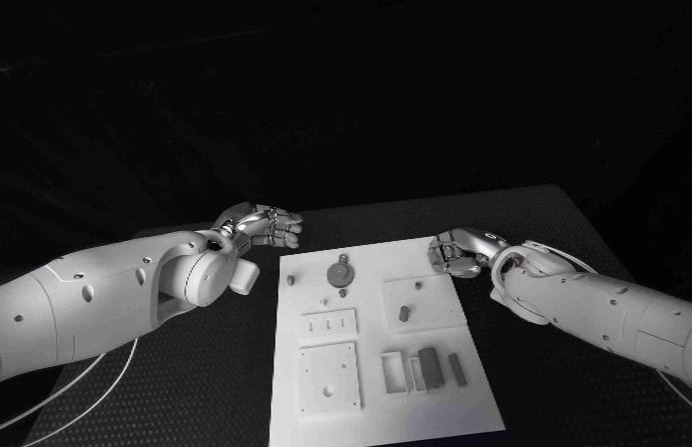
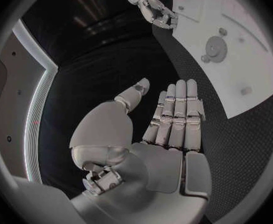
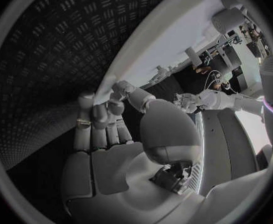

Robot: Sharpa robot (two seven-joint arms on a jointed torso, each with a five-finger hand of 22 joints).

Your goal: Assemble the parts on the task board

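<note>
The white task board (image 1: pixel 418 412) lies in the middle of the black table. On it are a round grey part (image 1: pixel 340 273), a small grey peg (image 1: pixel 405 314) and upright grey bars (image 1: pixel 428 365). My left hand (image 1: pixel 260 227) hovers over the table just beyond the board's far left corner. Its fingers (image 2: pixel 173 119) are stretched out flat and hold nothing; the board (image 2: pixel 248 79) and round part (image 2: pixel 215 48) lie ahead of them. My right hand (image 1: pixel 459 252) is at the board's far right edge. It holds nothing, and its fingertips (image 3: pixel 86 102) are close to the board's rim (image 3: pixel 167 40).
The board carries white recessed plates (image 1: pixel 329 377) and a slotted frame (image 1: pixel 392 370) in its near half. Ridged black table surface (image 1: pixel 188 387) surrounds the board. A thin white cable (image 1: pixel 87 377) trails under my left arm.
</note>
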